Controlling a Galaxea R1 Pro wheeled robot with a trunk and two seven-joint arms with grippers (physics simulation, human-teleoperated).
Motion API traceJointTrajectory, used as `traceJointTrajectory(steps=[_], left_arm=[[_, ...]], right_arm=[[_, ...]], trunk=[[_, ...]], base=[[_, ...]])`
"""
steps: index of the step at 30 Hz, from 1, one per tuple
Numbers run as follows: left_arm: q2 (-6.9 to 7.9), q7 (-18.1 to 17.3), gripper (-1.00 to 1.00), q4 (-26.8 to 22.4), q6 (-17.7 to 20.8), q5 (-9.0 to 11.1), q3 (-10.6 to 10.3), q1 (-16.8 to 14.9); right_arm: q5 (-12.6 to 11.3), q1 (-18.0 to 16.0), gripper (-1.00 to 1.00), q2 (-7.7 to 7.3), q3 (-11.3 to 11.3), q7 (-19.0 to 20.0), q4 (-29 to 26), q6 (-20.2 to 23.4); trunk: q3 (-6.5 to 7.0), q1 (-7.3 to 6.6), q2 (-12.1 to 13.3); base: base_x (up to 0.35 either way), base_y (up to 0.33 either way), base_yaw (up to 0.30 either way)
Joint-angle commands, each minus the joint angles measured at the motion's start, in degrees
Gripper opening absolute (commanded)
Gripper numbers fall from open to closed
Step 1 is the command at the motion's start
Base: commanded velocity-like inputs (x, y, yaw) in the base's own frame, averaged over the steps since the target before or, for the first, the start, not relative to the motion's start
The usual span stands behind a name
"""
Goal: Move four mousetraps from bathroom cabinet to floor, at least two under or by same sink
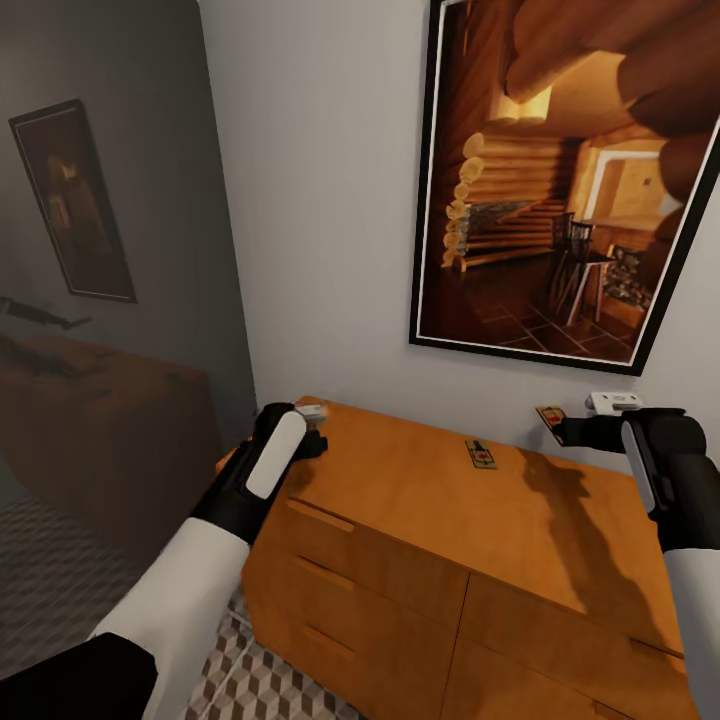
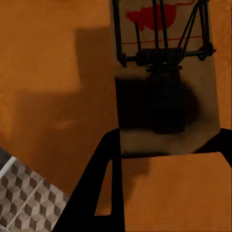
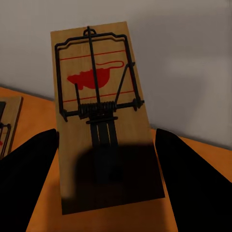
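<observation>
I am holding both arms over the cabinet [image 1: 420, 520], whose flat top is serving as my surface, and each pincer is handling a mousetrap. My right pincer [image 1: 562, 428] is gripping one mousetrap [image 3: 104, 116] by its rear end, fingers closed on both long edges; in the right wrist view it is tilting up off the wood with the wall behind it. My left pincer [image 1: 316, 432] is sitting at the near left corner of the top, its fingers clamping a second mousetrap [image 2: 164, 72]. A third mousetrap [image 1: 481, 454] is lying flat on the top between my arms. The risk, as I am judging it: the slabs are thin, so a shallow edge grip could let one slip and fall behind the cabinet. The left one is also held just above the top near the cabinet's edge above the bathroom floor [image 2: 24, 203], where a nudge could knock it off uncontrolled.
</observation>
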Motion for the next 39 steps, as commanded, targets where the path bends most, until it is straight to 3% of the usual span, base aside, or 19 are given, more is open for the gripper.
traceJointTrajectory(steps=[1,8,29,39], left_arm=[[0.00,0.92,-1.00,-1.51,1.11,0.39,-0.04,-0.05],[0.00,3.17,-1.00,-6.84,2.83,0.47,-0.02,-0.03],[0.32,3.57,-1.00,-9.15,3.31,0.55,-0.40,-0.03],[0.41,3.60,-1.00,-11.14,3.40,0.59,-0.45,0.01]], right_arm=[[0.42,-0.05,-1.00,0.02,-0.05,0.41,-0.04,0.21],[0.46,-0.05,-1.00,0.06,-0.01,0.37,-0.04,0.21],[0.44,-0.05,-1.00,0.13,0.02,0.14,-0.04,0.21],[0.35,-0.05,-1.00,0.15,0.03,-0.08,-0.04,0.21]], trunk=[[-0.07,0.00,-0.04],[-0.07,0.00,-0.04],[-0.07,0.00,-0.04],[-0.07,0.00,-0.04]], base=[[0.000,0.000,0.000],[0.000,0.000,0.000],[-0.002,0.000,0.000],[-0.235,0.000,0.000]])
